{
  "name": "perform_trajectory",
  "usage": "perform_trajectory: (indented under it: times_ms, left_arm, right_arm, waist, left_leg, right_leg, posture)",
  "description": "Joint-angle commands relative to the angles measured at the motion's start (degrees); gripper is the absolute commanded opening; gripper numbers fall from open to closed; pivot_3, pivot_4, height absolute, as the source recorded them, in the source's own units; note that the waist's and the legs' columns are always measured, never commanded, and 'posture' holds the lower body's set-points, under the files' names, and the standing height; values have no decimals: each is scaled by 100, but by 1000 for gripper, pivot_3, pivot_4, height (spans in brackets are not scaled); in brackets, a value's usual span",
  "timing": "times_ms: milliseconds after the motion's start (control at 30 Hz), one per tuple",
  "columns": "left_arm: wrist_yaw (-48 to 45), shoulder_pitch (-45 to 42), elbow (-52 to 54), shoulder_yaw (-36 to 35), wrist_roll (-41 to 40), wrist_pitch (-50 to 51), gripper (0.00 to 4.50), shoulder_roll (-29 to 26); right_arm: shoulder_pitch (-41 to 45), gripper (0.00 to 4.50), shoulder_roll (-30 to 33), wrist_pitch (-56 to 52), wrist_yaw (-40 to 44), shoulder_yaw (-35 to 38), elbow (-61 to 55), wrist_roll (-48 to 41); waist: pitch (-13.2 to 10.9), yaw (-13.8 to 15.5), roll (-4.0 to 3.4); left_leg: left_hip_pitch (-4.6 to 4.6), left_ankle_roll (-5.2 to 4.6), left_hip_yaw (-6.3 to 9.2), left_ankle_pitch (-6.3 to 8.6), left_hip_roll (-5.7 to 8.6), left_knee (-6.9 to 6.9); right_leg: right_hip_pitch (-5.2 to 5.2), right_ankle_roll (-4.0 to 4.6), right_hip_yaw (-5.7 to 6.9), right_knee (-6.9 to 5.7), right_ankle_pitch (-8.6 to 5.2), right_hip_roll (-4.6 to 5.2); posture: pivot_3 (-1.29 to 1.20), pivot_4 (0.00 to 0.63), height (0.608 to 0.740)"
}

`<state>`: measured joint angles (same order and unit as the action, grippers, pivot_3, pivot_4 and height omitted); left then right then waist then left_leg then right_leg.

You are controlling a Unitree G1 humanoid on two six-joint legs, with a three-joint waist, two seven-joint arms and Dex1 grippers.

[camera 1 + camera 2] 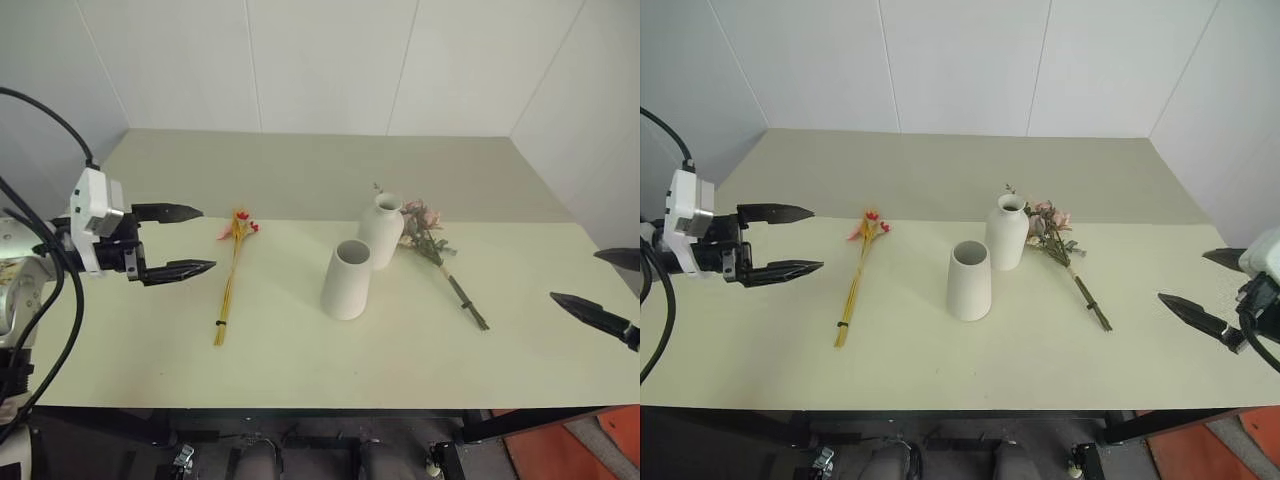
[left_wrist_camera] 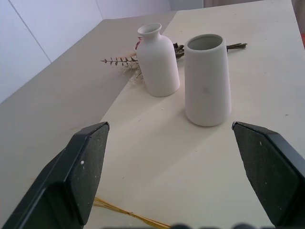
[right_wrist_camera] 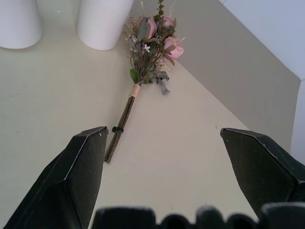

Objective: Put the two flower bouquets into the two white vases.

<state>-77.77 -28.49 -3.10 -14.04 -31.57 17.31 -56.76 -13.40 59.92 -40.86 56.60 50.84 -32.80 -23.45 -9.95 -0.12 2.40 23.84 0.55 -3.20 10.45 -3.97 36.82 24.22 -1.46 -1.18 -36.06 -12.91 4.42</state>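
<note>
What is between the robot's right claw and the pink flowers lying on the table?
Nothing visible. The right gripper hangs open, and bare table lies between it and the pink bouquet. Both white vases stand on the bouquet's far side.

matt white vases [image 1: 362, 252], smooth matt table [image 1: 300, 350]

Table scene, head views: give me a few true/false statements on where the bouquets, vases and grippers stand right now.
1. The slim yellow-orange stalk bouquet with red blossoms stands in a vase. False: it lies flat on the pale table.
2. The pink-flowered bushy bouquet lies beside the bottle-shaped matte white vase. True.
3. The wide-mouthed tapered white vase has tipped over. False: it stands upright.
4. The left gripper is open and holds nothing. True.
5. The right gripper grips the pink bouquet. False: it is open, clear of it.
</note>
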Motion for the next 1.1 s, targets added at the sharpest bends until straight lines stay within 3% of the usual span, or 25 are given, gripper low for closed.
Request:
perform_trajectory:
  times_ms: [33, 367, 567, 700, 833, 1067, 1100]
  left_arm:
    - [-48, -139, 15, -60, -4, -90, 4500, -68]
    - [-86, -278, 36, 78, -8, -55, 4500, 5]
    - [-49, -609, 65, 454, 19, -34, 4500, 376]
    - [-9, -790, 271, 704, -19, 104, 4500, 589]
    - [11, -824, 429, 760, -85, 257, 4500, 622]
    - [83, -719, 642, 746, -70, 394, 4500, 599]
    - [94, -692, 675, 736, -71, 406, 4500, 593]
  right_arm:
    - [-181, 4447, -109, 259, -16, 215, -286, 227]
    - [66, 4447, 157, -327, -201, -138, -93, 111]
    - [2099, 4447, 248, -971, -919, -2549, 915, -23]
    - [3980, 4447, -233, -1060, -1187, -4834, 2426, 858]
    - [5192, 4447, -900, -969, -1300, -5682, 3949, 1319]
    - [6442, 4447, -1801, -216, -1296, -6208, 6369, 1870]
    - [6583, 4081, -1887, -132, -1255, -6247, 6649, 1939]
  waist:
    - [0, 3, 0]
    - [0, -11, 1]
    - [3, -85, 9]
    - [0, -145, 10]
    - [-2, -141, 8]
    - [-2, -113, 6]
    - [-3, -108, 6]
  left_leg:
    - [0, 0, 1, 0, 0, 0]
    - [0, 0, 1, 0, 1, 3]
    - [-4, 0, 1, 0, 3, 12]
    - [4, -2, 0, -1, 2, 9]
    - [31, -4, 4, -1, 4, 9]
    - [87, -5, 1, -1, 8, 13]
    - [88, -5, 0, -1, 8, 13]
  right_leg:
    - [0, 0, 0, 0, 0, 0]
    - [-3, 1, 0, 0, -1, 0]
    - [-7, 7, -5, 0, 9, 1]
    - [6, 7, -15, -2, 9, -6]
    - [30, -14, -16, -6, 37, -10]
    - [83, 2, -18, -7, 55, -9]
    - [84, 1, -18, -8, 56, -8]
  posture:
    - [0, 150, 740]
    - [0, 150, 740]
    - [0, 150, 740]
    - [0, 150, 740]
    - [0, 150, 740]
    - [0, 150, 740]
    - [0, 150, 740]
